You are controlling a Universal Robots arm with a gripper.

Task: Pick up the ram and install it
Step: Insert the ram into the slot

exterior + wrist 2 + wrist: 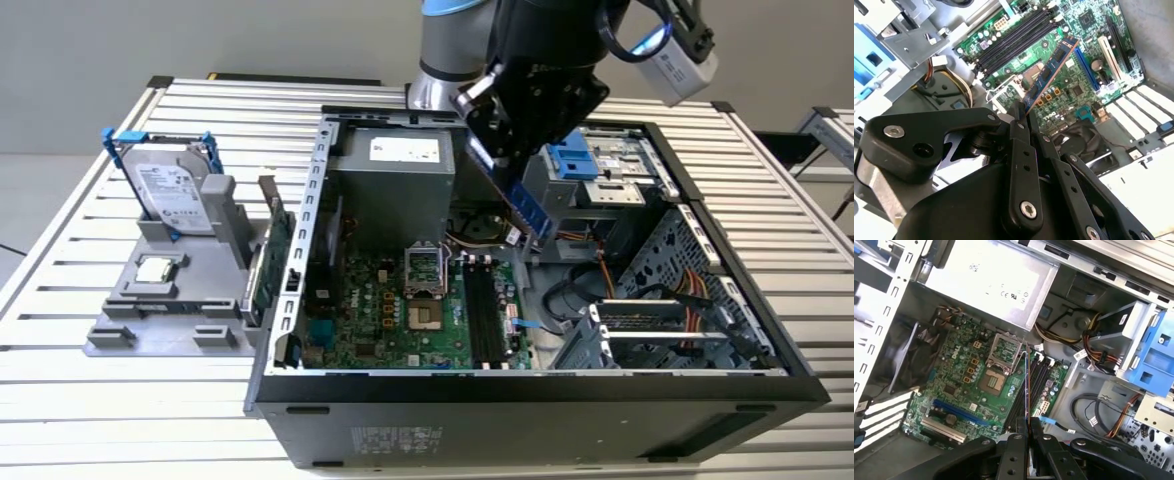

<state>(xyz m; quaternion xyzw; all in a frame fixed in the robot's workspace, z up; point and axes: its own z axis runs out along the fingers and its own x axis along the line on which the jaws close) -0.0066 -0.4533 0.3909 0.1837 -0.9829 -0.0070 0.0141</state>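
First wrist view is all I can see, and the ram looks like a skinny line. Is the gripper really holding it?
Observer: Yes. In the second wrist view the ram shows its flat side with black chips, one end pinched in the gripper.
Operator: Is it plugged in?
Observer: No. In the exterior view it hangs tilted above the motherboard, apart from the black memory slots.
Operator: What else is nearby?
Observer: A hard drive standing in a grey holder, on the exterior view's left.

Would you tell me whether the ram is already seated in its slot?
Not seated: the gripper holds the ram in the air, tilted, above the empty black slots.
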